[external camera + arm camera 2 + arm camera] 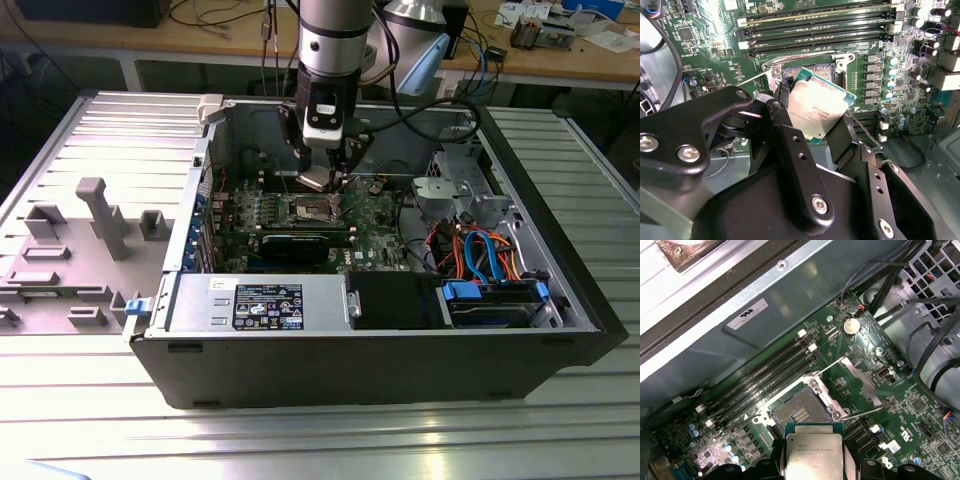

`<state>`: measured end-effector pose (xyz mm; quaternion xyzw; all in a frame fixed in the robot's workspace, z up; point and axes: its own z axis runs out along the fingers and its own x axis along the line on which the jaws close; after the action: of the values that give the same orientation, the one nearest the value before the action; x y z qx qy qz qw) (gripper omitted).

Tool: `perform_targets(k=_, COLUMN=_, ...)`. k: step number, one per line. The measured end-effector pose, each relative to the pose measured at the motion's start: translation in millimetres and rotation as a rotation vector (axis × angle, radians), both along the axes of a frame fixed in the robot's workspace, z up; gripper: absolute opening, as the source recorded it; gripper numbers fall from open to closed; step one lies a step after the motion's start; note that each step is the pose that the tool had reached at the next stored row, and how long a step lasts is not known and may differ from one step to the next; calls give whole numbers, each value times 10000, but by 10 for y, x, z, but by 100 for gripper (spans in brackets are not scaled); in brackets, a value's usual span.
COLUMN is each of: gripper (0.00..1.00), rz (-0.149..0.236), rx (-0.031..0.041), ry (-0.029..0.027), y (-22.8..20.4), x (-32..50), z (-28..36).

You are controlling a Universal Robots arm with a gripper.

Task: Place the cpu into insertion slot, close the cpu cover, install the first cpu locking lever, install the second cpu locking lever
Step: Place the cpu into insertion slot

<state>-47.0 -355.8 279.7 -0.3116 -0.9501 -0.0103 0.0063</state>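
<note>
The small flat square metal-topped cpu (814,452) sits between the fingers of the black gripper (812,120), over the square metal-rimmed insertion slot (797,412); long narrow black memory slots (765,375) lie beside this slot.

I see the silver-topped cpu (814,454) gripped in my tool (813,469), near the empty insertion slot (799,412) whose cpu cover (858,378) stands open.
</note>
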Motion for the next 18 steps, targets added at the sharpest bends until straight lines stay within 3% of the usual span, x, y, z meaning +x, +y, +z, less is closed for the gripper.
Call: perform_targets(k=18, gripper=55, rz=-517, rx=0, ry=0, y=0, x=0, z=-2)
